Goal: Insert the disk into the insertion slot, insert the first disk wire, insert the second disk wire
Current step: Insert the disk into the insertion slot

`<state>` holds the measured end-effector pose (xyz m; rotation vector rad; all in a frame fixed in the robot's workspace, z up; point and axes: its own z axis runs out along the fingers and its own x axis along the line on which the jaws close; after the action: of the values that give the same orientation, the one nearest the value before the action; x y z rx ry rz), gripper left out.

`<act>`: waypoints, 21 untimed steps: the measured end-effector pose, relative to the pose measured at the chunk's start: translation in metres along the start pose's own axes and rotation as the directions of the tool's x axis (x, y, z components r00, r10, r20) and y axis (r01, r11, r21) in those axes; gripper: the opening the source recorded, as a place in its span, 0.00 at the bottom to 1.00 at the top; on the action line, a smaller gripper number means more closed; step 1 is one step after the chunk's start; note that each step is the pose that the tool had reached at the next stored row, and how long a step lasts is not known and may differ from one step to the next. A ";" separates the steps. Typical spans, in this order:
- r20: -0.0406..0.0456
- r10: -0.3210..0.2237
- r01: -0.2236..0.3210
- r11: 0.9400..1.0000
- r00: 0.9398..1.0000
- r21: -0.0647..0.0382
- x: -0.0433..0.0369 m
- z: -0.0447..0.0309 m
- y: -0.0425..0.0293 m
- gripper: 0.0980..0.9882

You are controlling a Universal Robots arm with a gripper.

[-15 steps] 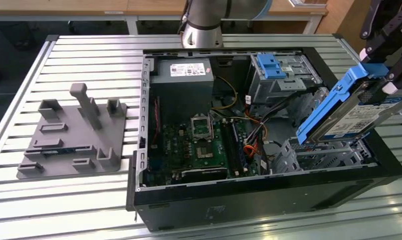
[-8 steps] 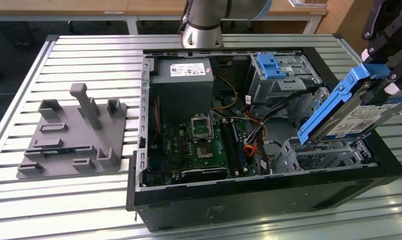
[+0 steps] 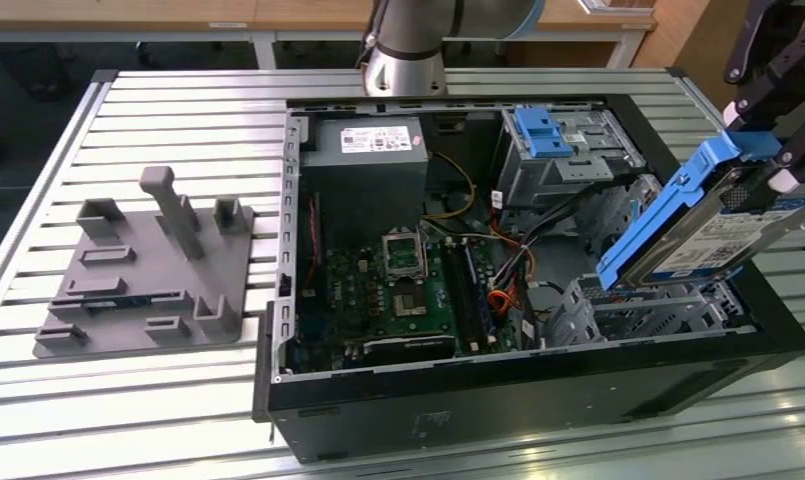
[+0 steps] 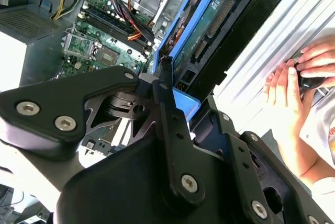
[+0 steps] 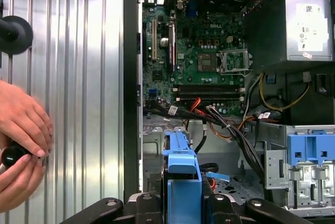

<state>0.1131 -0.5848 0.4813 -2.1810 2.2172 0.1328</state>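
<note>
- The disk (image 3: 702, 225) hangs tilted just above the slot (image 3: 649, 310), at the exterior view's right.
- I judge it stiff, fairly heavy and fragile; it is best held by its blue frame.
- My tool (image 3: 765, 160) is clamped on that frame's upper end.

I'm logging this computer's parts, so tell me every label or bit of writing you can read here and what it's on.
White label on the disk: print too small to read.
White label on the power supply: print too small to read.
White marking on the motherboard: too small to make out.
</note>
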 end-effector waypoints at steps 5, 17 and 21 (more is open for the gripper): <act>0.000 0.000 0.000 1.000 1.000 0.000 0.0001 0.0019 -0.0041 0.30; 0.000 0.000 0.000 1.000 1.000 -0.001 -0.0032 0.0114 -0.0074 0.30; 0.001 0.000 0.000 1.000 1.000 -0.001 -0.0033 0.0137 -0.0076 0.30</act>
<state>0.1202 -0.5805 0.4676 -2.1807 2.2171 0.1352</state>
